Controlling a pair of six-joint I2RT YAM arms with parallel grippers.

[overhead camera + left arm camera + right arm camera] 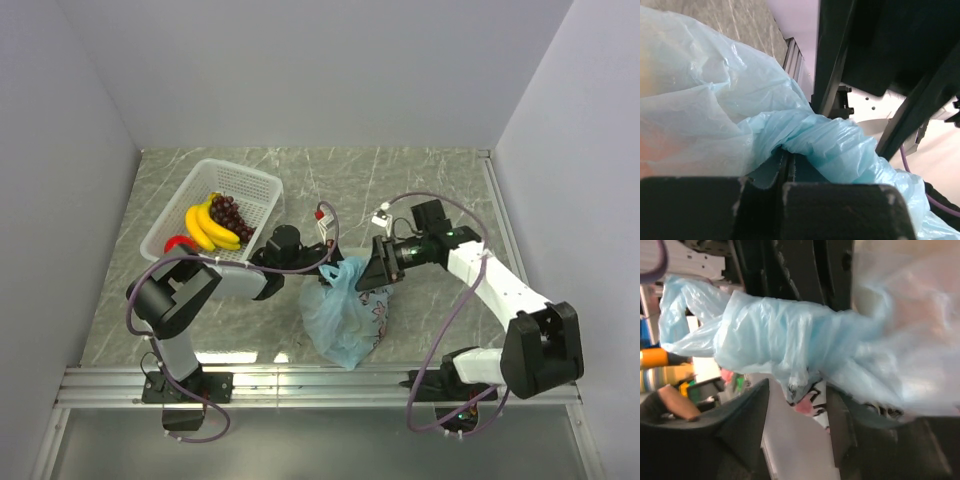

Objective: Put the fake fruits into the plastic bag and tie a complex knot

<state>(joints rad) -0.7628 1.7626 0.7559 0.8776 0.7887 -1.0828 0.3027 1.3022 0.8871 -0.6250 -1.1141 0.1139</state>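
Desk (420,175) surface was grey marbled, enclosed by white walls (300,70). Both arms reached inward to the plastic bag (340,315) at mid-desk. The left tool (323,272) pinched its handle and the right tool (374,272) stood spread alongside.

Overhead view's bright and sharp, bit of white glare on the table (250,356) lower left. Wrist shots are soft, the bag (910,315) blown out upper right.

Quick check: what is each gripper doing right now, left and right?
Left gripper: shut on a handle of the plastic bag.
Right gripper: open, jaws apart beside the bag's twisted handle.
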